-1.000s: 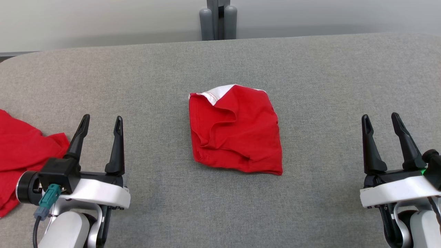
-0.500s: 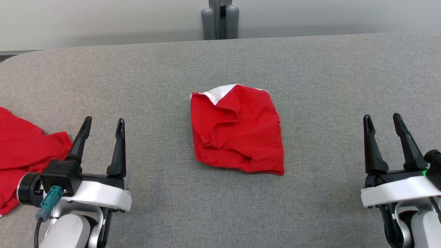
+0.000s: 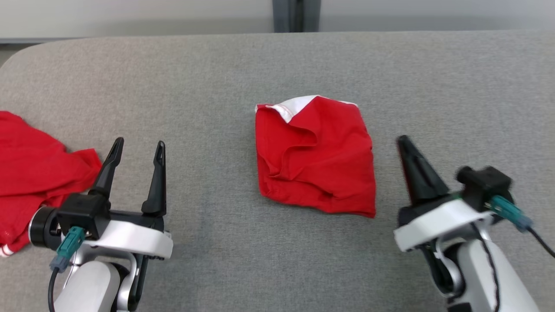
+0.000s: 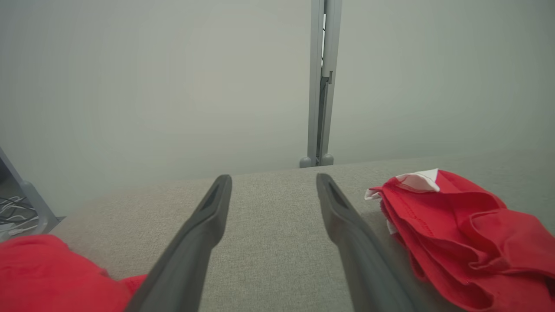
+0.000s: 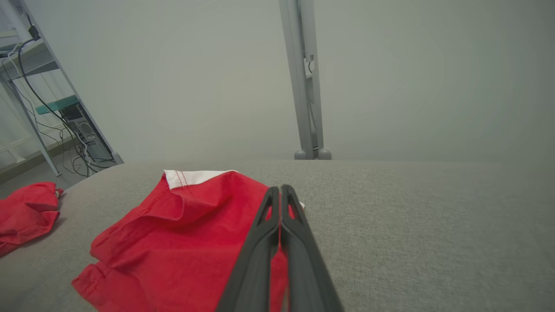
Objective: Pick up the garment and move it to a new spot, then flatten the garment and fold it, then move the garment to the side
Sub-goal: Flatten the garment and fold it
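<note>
The garment (image 3: 316, 160), red with a white band at its far edge, lies folded and rumpled in the middle of the grey table (image 3: 217, 78). It also lies to the right in the left wrist view (image 4: 455, 234) and lower left in the right wrist view (image 5: 182, 234). My right gripper (image 3: 403, 141) is shut, fingers pressed together, just right of the garment's right edge, with nothing visibly between them. In its own view the gripper (image 5: 280, 188) points over that edge. My left gripper (image 3: 139, 143) stands open and empty at the lower left, apart from the garment (image 4: 273, 177).
A second red cloth (image 3: 30, 160) lies crumpled at the table's left edge, close to my left gripper's outer side. A grey post (image 3: 297, 15) stands behind the far edge. A rack with cables (image 5: 65, 121) stands off the table's left.
My right gripper has shut and swung left toward the garment's right edge, its wrist rolled. The head camera has shifted a little. The left arm and the garment have stayed put.
</note>
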Robot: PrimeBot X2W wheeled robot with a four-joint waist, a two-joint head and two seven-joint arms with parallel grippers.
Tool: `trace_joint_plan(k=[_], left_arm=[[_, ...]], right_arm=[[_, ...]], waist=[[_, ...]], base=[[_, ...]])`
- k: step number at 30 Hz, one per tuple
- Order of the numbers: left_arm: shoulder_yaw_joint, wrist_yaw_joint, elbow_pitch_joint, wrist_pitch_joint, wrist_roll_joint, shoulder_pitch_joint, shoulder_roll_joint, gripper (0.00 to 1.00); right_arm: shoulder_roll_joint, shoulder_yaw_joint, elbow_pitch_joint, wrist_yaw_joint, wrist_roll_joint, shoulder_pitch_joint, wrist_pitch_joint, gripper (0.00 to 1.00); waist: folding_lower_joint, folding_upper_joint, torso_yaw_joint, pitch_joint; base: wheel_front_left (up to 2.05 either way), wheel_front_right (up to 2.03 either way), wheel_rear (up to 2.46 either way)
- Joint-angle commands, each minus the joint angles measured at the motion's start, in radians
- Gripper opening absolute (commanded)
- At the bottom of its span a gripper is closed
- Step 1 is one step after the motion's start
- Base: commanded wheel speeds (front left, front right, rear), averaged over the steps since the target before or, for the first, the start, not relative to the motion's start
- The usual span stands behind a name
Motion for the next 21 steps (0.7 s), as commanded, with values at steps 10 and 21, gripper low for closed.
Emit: trace_joint_plan(k=[10, 21], left_arm=[[-0.032, -0.028, 0.034, -0.027, 0.005, -0.081, -0.035, 1.0], [-0.04, -0.045, 0.083, -0.051, 0.007, -0.115, -0.061, 1.0]], right_arm=[[-0.01, 0.171, 0.318, 0.0, 0.05, -0.247, -0.047, 0.0], [-0.002, 0.306, 0.579, 0.0, 0.117, -0.442, -0.093, 0.0]], waist=[[0.0, 0.0, 0.103, 0.084], [0.0, 0.0, 0.144, 0.112]], base=[[0.0, 0.0, 0.0], [0.0, 0.0, 0.0]])
